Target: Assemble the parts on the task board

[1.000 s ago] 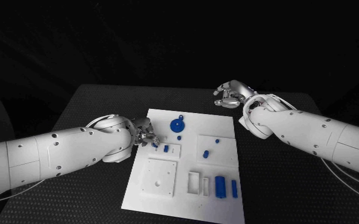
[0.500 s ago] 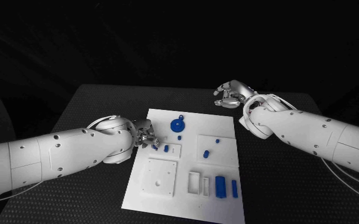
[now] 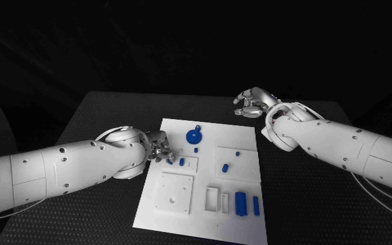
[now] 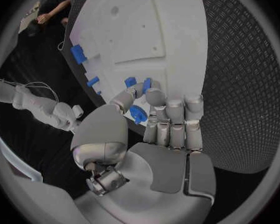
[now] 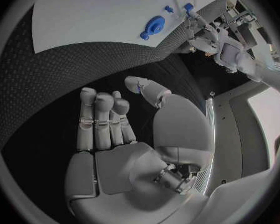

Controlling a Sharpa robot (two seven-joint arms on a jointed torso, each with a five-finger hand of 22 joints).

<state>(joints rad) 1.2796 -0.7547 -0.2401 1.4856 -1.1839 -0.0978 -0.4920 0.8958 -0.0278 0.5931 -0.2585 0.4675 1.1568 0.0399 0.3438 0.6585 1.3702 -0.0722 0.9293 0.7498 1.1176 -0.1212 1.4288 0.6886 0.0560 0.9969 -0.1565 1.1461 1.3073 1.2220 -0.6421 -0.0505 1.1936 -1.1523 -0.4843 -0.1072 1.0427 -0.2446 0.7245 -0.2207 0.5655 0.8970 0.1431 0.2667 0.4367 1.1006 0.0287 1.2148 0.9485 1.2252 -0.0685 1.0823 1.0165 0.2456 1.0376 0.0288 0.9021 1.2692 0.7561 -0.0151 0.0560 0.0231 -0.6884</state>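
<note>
Pinching a small blue plastic part point(image 4: 138, 114) over the white rectangular task board point(image 3: 237, 137), the left hand point(image 3: 158, 147) seems poised to seat it (right hand point(image 3: 251, 102) waits curled, empty, clear of the work).

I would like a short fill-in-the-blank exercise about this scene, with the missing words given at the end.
1. The left robot hand pinches a small ____ plastic part.
2. The white rectangular task board lies on a ____ textured table.
3. The right robot hand holds ____.
4. The blue round wheel-shaped part lies on the ____.

Missing words: blue; black; nothing; task board
</note>
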